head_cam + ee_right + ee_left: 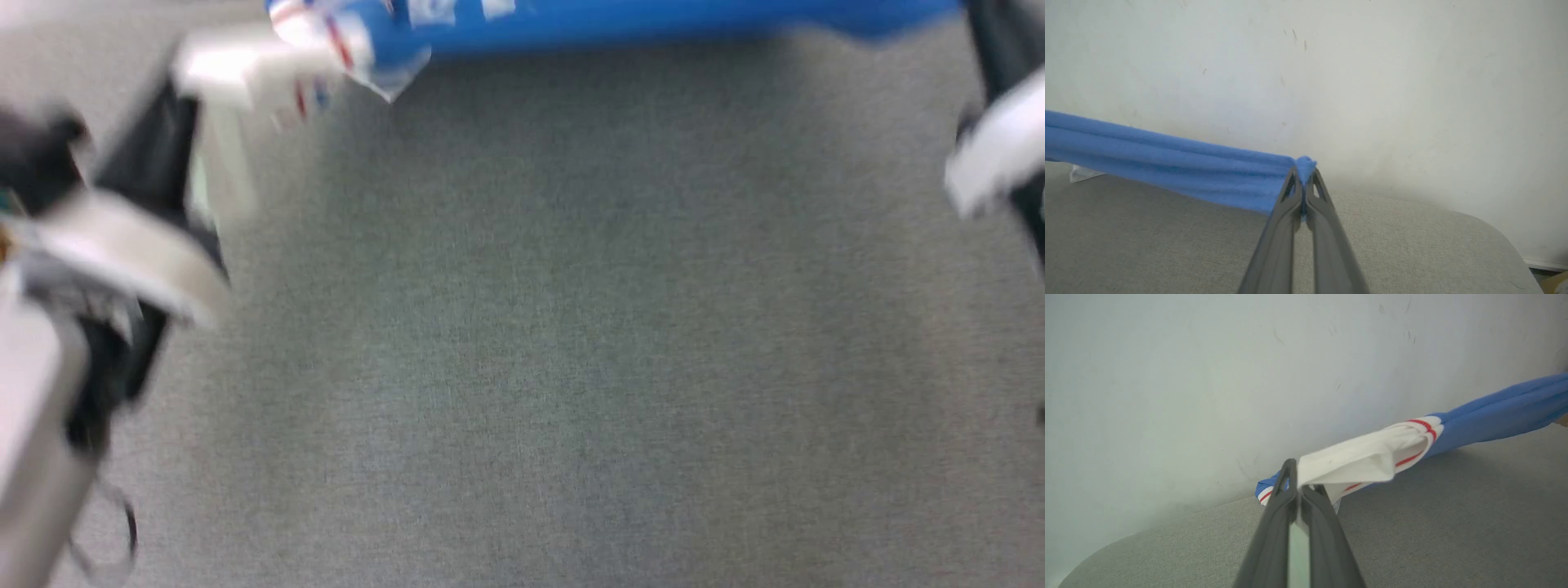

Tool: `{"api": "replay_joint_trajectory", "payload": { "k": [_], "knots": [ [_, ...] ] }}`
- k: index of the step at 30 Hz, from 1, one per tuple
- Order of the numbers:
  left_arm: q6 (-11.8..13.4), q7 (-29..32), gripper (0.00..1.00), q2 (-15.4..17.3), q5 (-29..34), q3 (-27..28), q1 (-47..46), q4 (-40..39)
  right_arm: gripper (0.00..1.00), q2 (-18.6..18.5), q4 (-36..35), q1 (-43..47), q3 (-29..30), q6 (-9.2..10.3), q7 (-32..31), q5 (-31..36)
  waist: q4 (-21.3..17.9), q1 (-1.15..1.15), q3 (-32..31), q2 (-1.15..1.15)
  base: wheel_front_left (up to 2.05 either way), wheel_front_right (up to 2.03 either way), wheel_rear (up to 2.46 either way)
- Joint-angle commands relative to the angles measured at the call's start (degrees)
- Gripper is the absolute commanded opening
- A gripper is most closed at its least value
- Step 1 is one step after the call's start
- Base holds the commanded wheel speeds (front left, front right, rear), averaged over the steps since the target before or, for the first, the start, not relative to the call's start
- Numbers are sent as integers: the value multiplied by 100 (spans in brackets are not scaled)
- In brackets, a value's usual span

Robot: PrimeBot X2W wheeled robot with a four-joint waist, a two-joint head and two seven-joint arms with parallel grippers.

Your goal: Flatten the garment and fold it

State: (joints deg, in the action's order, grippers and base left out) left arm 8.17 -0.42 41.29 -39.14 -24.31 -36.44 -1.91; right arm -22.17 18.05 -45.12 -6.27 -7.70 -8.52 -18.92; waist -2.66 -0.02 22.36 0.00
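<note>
starting on my left: the left gripper (1298,486) has its jaws pressed together on the white sleeve (1363,461) of the blue jersey t-shirt (1494,412), with a wad of sleeve bunched above the tips. in the left wrist view the shirt runs off toward two o'clock. it is drawn into a rope-like band that is lifted well above the grey cloth-covered table (1412,539), close to the pale wall (1208,375).

the head view is badly smeared. there the shirt is a blue strip along the twelve o'clock edge, with its red-and-white trim near eleven o'clock.

on my right, the right gripper (1303,173) is clamped tight on a nub of blue cloth. the band comes in from nine o'clock in that wrist view.

i judge this to be the flattening step: the shirt is held at both ends and stretched out, not laid flat, and no fold has begun. the next move, as i see it, calls for bringing both arms down and toward me at an even pace. i'd keep the tension so the cloth spreads open on the table rather than landing as a rope. given the bunching, i may need to regrip.
</note>
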Motion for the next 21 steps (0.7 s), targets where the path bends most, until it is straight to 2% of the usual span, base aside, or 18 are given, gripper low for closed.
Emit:
{"api": "replay_joint_trajectory", "payload": {
  "k": [1,7,12,16,21],
  "knots": [
    [242,14,0,197,71,39,468,-211,0,-66,-312,509,196,21,-118,-33,-20,2,-431,0,0,0,0],
    [807,162,0,625,310,-190,1913,-1005,0,233,-1624,2163,689,21,-658,-9,-6,2,-746,0,0,0,0],
    [1230,537,0,868,522,-509,2737,-1397,0,453,-2266,3096,964,21,-1026,-19,30,2,-924,0,0,0,0],
    [1347,852,0,862,365,-766,3247,-1545,0,532,-2562,3722,1071,21,-1348,-148,84,2,-1062,0,0,0,0],
    [1416,1264,0,825,31,-1045,3793,-1654,0,302,-2802,4460,958,21,-1977,-460,135,2,-1310,0,0,0,0]
  ]
}}
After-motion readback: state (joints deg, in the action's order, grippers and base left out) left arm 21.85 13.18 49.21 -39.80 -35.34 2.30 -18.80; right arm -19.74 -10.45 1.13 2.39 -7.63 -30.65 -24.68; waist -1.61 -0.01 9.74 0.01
